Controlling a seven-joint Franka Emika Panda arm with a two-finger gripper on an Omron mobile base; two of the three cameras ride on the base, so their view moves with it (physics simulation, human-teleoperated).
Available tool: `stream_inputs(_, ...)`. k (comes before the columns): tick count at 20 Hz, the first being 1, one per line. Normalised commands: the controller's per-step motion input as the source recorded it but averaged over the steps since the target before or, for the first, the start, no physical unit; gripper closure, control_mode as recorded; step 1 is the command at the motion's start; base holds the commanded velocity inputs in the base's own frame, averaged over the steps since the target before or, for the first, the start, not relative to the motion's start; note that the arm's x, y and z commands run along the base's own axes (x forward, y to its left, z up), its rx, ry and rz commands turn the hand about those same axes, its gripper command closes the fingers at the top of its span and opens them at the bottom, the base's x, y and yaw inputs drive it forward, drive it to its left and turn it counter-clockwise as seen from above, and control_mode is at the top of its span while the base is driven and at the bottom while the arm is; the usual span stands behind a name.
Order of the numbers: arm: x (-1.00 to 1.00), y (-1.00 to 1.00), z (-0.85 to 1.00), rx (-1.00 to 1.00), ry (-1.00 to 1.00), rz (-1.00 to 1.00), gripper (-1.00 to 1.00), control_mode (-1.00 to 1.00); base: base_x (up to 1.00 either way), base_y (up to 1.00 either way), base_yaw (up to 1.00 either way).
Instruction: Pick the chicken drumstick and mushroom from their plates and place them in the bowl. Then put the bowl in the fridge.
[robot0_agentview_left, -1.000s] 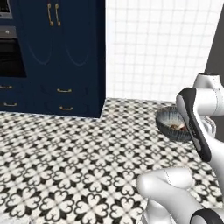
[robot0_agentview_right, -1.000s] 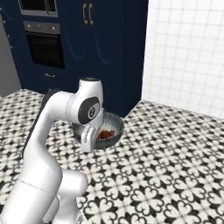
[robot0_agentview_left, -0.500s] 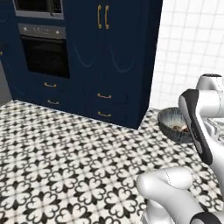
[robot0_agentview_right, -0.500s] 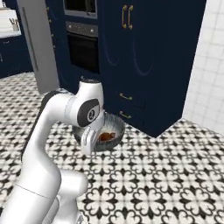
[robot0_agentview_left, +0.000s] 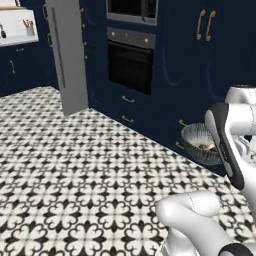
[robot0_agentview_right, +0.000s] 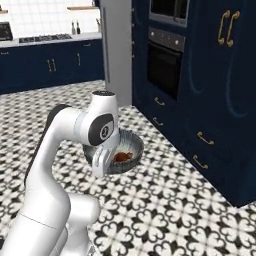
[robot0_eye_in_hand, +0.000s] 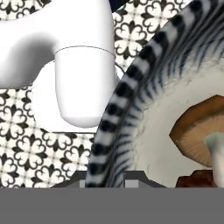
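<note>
**Bowl carried above the kitchen floor**

Black-and-white patterned floor tiles (robot0_agentview_left: 75, 165) ran up to navy cabinets with brass handles (robot0_agentview_right: 225, 100) and a built-in black oven (robot0_agentview_left: 131, 65). The gripper (robot0_eye_in_hand: 105, 181) was clamped on the rim of the deep dark-grey bowl (robot0_agentview_right: 131, 145), held aloft beside the arm. Inside lay the tan-brown mushroom (robot0_eye_in_hand: 197, 135) and the reddish-brown chicken drumstick (robot0_agentview_right: 122, 157). The tall grey fridge (robot0_agentview_left: 67, 55) stood well apart.
</note>
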Motion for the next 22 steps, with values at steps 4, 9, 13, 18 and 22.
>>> stream_inputs(4, 0.0, 0.0, 0.0, 0.0, 0.0, 0.0, 1.0, 1.0, 1.0, 0.0, 0.67)
stream_inputs(9, 0.0, 0.0, 0.0, 0.0, 0.0, 0.0, 1.0, 1.0, 1.0, 0.0, 0.65)
stream_inputs(13, 0.0, 0.0, 0.0, 0.0, 0.0, 0.0, 1.0, 1.0, 1.0, 0.0, 0.47)
stream_inputs(18, 0.0, 0.0, 0.0, 0.0, 0.0, 0.0, 1.0, 1.0, 1.0, 0.0, 0.2)
stream_inputs(22, 0.0, 0.0, 0.0, 0.0, 0.0, 0.0, 1.0, 1.0, 1.0, 0.0, 0.04)
